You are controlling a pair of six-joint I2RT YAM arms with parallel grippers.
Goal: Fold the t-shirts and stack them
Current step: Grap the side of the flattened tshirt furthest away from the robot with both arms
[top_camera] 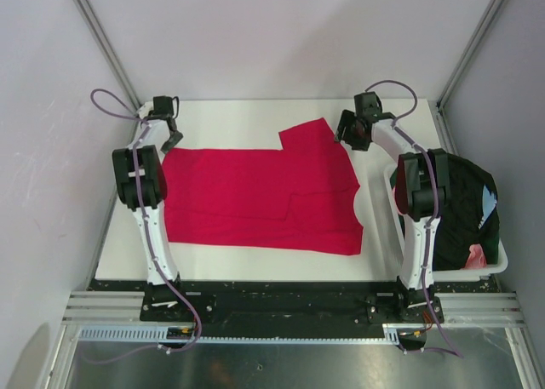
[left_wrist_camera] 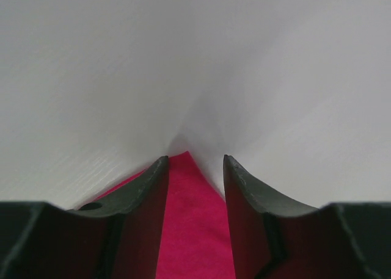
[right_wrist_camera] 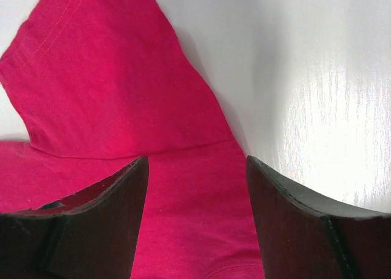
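A bright red t-shirt [top_camera: 255, 193] lies spread flat on the white table [top_camera: 230, 117], one sleeve [top_camera: 306, 138] pointing to the far side. My left gripper [top_camera: 173, 140] is down at the shirt's far left corner. In the left wrist view its jaws [left_wrist_camera: 195, 160] stand part way apart with the pointed red corner [left_wrist_camera: 192, 224] lying between them. My right gripper [top_camera: 345, 136] hovers over the shirt's far right edge by the sleeve. In the right wrist view it [right_wrist_camera: 197, 163] is part way open above the red cloth [right_wrist_camera: 110, 77], holding nothing.
A white plastic tub [top_camera: 498, 257] stands at the right edge of the table behind the right arm. It holds a black shirt [top_camera: 460, 202], with bits of pink [top_camera: 475, 254] and light blue [top_camera: 488, 200] cloth showing. Metal frame posts rise at the far corners.
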